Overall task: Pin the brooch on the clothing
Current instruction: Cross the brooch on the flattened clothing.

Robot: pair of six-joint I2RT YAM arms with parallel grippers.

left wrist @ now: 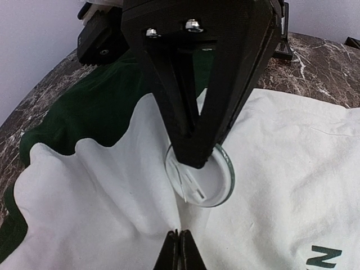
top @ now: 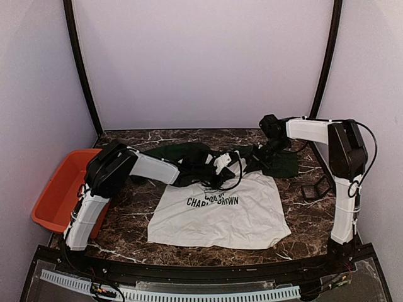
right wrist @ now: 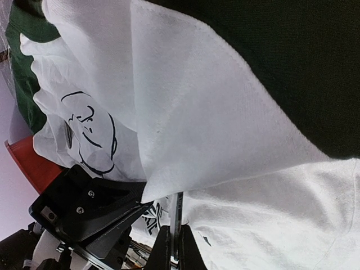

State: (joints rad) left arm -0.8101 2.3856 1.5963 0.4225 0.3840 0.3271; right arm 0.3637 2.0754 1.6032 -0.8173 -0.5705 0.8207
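The T-shirt [top: 220, 217], lettered "CHARLIE BROWN", lies on the table [top: 126, 229] near an orange bin [top: 45, 202]. The left fingers [left wrist: 169, 101], pressed together, pinch a fold of its white cloth. The right fingers [right wrist: 163, 247] hold the round brooch.

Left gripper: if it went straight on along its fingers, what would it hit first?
Probably the white fabric of the T-shirt, at the fold right ahead of the shut left gripper. The round brooch lies just beyond, at the tip of the right gripper. Depth is unclear.
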